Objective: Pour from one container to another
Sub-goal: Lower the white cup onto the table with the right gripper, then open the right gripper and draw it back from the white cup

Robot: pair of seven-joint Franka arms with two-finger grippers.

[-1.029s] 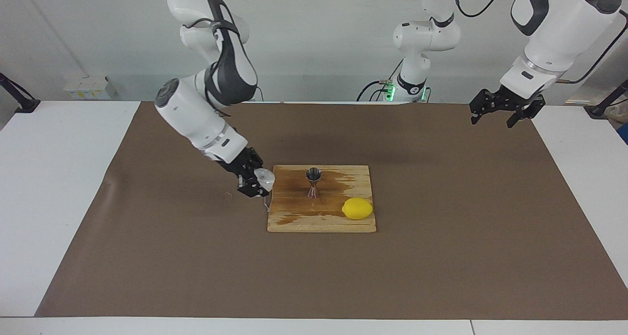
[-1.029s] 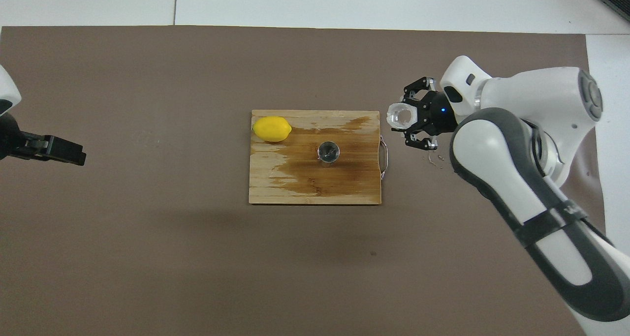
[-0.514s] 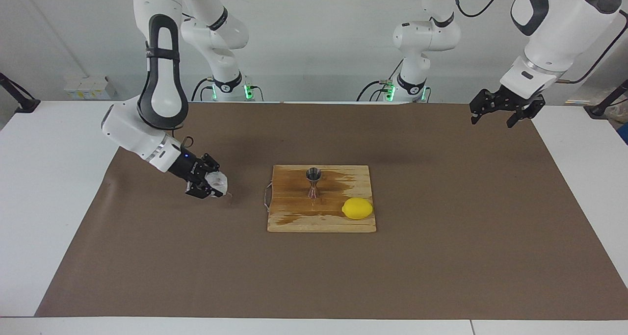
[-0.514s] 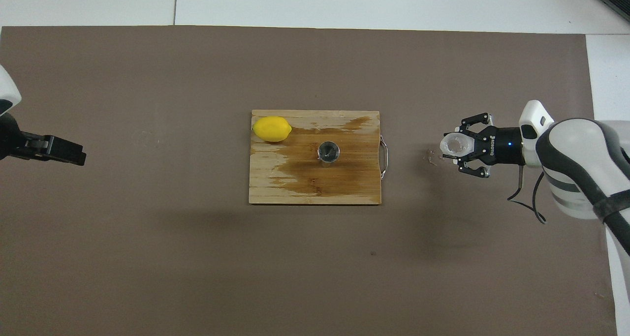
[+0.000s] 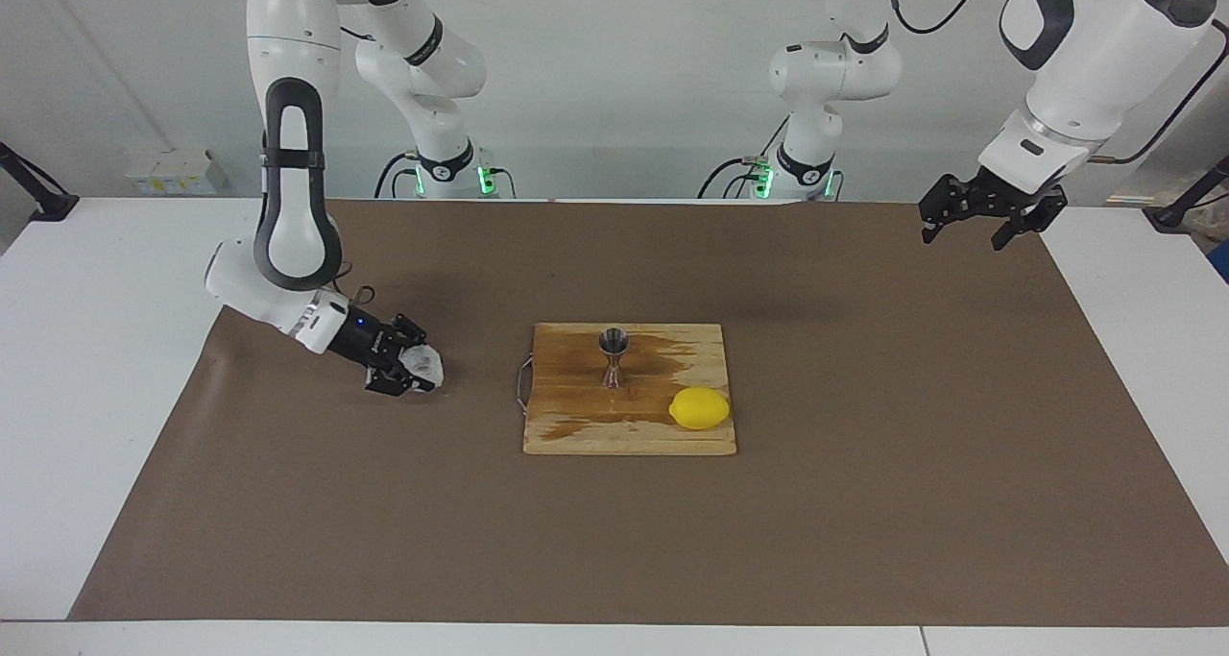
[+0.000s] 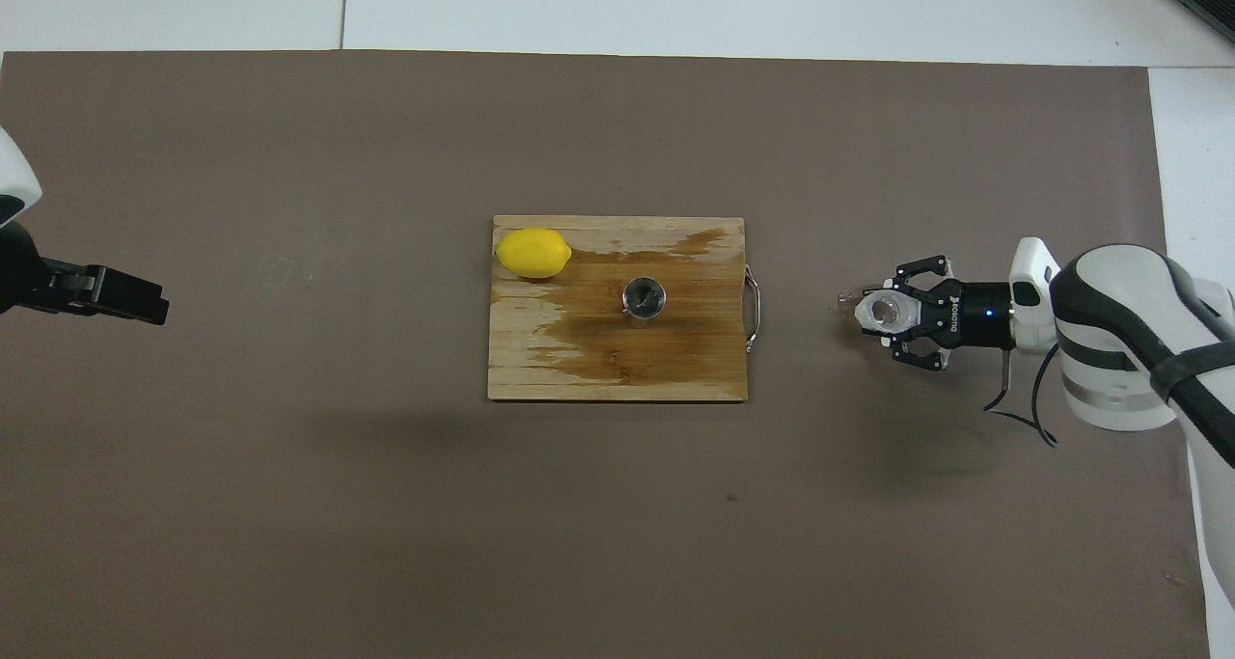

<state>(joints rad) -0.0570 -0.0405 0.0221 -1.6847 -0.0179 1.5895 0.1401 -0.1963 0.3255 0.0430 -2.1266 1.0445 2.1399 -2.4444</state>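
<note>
Steel is what matters nearest the robots: the small shiny hourglass-shaped steel jigger (image 5: 614, 355) stands upright on the stained wooden cutting board (image 5: 576, 435), with a yellow lemon (image 5: 699, 408) farther out on the same board. Low over the brown mat (image 5: 864, 541) toward the right arm's end of the bench, the right claw (image 5: 411, 370) is clamped around the small clear whitish plastic cup (image 5: 423, 364), which is upright, mouth up. From this claw the jigger lies straight along the bench toward the left arm's end, well apart. The right arm is plainly the nearer one. The left claw (image 5: 977, 216) waits high over the mat's edge, fingers spread and empty.
</note>
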